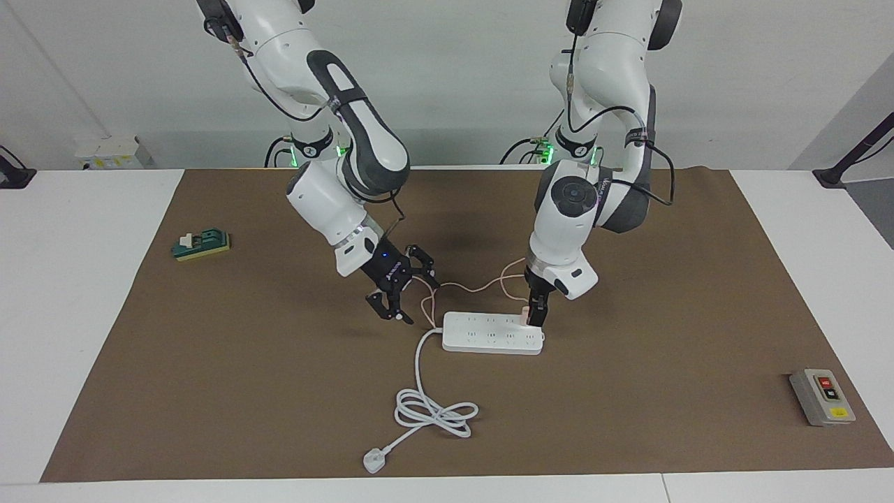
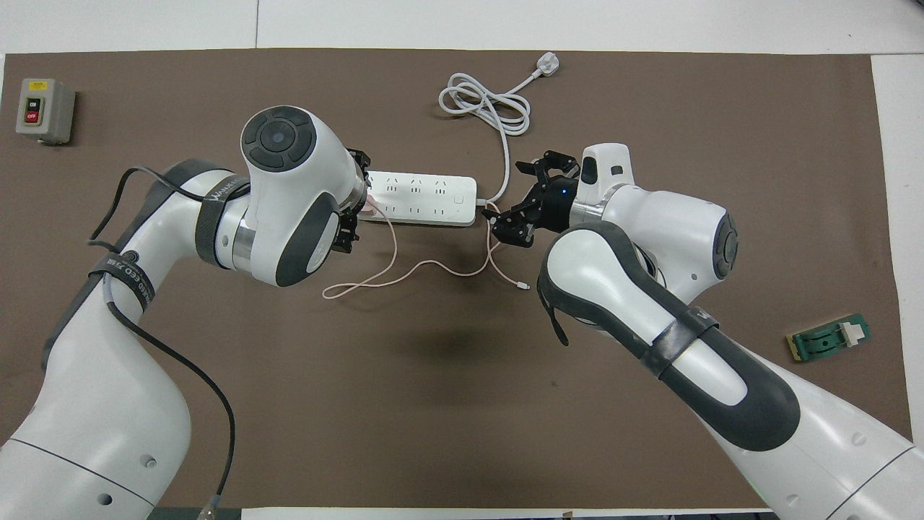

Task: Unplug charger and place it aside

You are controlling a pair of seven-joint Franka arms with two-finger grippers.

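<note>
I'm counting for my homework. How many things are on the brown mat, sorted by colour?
White: 1, the power strip with its cord
Pink: 1, the charger with its cable
Grey: 1, the switch box
Green: 1, the small board
Total: 4

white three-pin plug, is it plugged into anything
No, the white three-pin plug lies loose on the brown mat at the end of its coiled cord, farther from the robots than the power strip.
</note>
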